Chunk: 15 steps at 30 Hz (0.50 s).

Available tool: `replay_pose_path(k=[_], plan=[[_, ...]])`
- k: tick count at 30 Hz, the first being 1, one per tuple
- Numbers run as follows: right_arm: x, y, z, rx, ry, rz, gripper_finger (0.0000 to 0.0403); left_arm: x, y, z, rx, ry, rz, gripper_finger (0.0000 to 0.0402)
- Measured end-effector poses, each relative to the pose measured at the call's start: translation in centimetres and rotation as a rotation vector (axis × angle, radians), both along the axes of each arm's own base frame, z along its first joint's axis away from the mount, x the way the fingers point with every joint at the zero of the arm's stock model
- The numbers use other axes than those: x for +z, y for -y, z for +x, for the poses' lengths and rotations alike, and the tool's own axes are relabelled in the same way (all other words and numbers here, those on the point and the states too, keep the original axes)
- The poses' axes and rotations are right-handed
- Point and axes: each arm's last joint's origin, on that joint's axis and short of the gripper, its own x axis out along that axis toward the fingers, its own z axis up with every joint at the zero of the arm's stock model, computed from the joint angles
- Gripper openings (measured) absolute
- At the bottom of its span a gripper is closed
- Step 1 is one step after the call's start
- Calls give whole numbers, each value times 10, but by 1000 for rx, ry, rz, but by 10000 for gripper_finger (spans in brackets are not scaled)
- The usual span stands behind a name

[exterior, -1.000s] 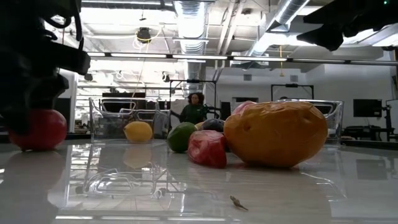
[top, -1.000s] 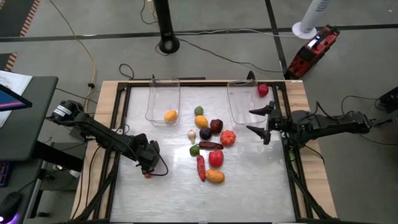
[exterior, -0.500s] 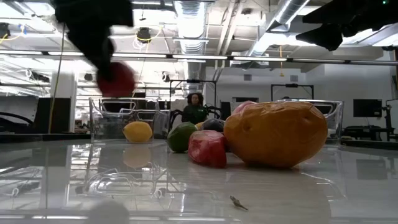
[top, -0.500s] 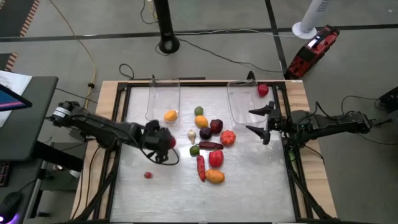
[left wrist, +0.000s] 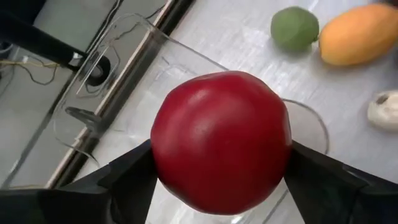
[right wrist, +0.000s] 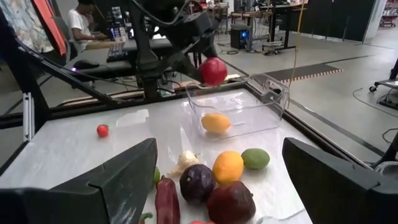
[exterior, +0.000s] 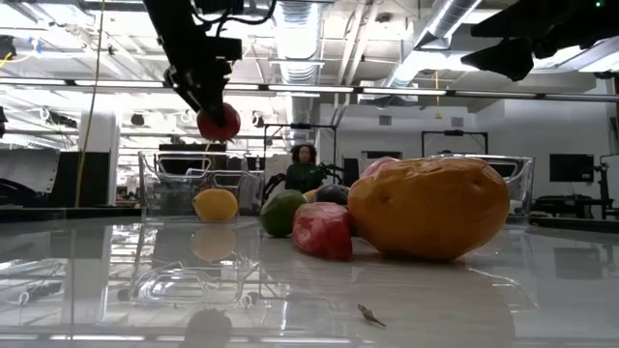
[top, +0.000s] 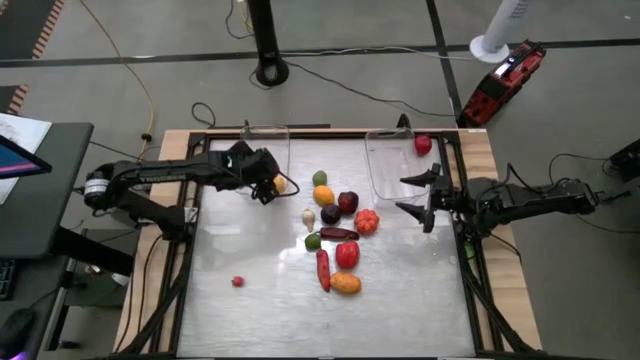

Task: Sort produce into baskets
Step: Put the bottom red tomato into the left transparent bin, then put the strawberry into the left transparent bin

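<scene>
**Produce run: red apple now over the left bin**

Produce piece in hand is a round, glossy red toy apple [left wrist: 221, 142], pinched between the fingers of my left claw [top: 264, 187]. A second ago that claw was low on the near-left part of the bench [top: 400, 300]; half a second ago it was in mid-swing; now it hangs above the near end of the left clear plastic rectangular basket [top: 262, 158]. I judge the carry nearly finished and only the release left.

A tiny red round piece [top: 238, 282] lies alone where I picked up; it was partly visible before I lifted away.

Left basket: one yellow-orange round fruit [exterior: 215, 204] at its near end. Right clear plastic basket [top: 390, 165]: empty, with one red piece [top: 423, 145] just outside its far corner. The other produce sits clustered on the bench between the baskets.

My right claw [top: 420, 197] waits spread open just beside the right basket, unmoved.
</scene>
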Motion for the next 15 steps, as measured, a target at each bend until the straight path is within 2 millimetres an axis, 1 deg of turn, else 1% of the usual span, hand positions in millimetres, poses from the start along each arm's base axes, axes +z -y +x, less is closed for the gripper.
replay_pose_path(k=[6, 8, 10, 12, 15], plan=[[-1, 0, 0, 4, -7, -1, 372, 0, -4, -1, -13, -28, 29, 365], [-1, 0, 0, 3, -11, 3, 372, 1, 0, -1, -36, -14, -9, 375], [-2, 0, 0, 3, -14, 4, 372, 1, 7, 0, -77, 12, -81, 378], [-2, 0, 0, 3, -14, 4, 372, 0, 18, 1, -103, 33, -172, 379], [-2, 0, -1, 3, -19, 0, 372, -1, 46, 5, -172, 83, -329, 379]])
